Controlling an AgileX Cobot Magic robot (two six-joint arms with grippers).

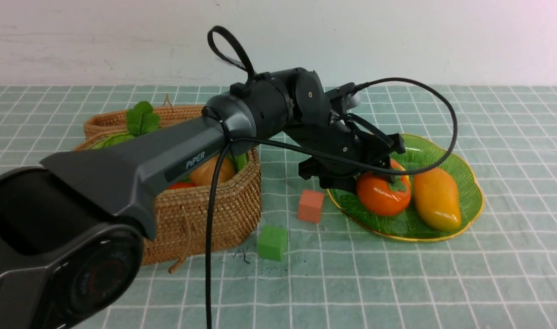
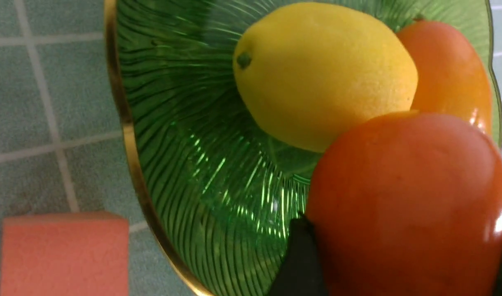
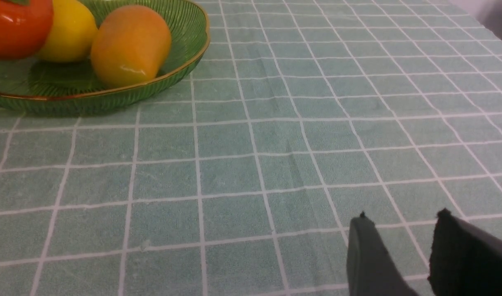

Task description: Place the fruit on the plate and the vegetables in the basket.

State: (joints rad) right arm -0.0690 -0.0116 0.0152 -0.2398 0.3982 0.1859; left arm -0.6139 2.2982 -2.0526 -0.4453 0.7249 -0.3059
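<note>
Persimmon, a glossy orange toy fruit with a green leafy cap, sits on the wide translucent green glass plate with the gold wavy rim, at the side nearest the basket. The left gripper is at this fruit; in the left wrist view a dark fingertip lies against its side and the fruit fills the space between the jaws. Whether the grip is already loosening cannot be told.

Recommended procedure, as a judgement: confirm the fruit bears on the glass, spread the jaws fully, then lift straight up so the fingers do not drag it against the yellow lemon touching it.

The right gripper hovers low over the checked green tablecloth, well apart from the plate, jaws parted and empty.

Count:
- Fruit on plate: three, namely persimmon, lemon, yellow-orange oblong mango.
- Tan woven wicker basket: one, with orange and red items and green leaves partly visible inside; its contents cannot be counted behind the arm.
- Cubes on the cloth: two, one salmon, one green.
</note>
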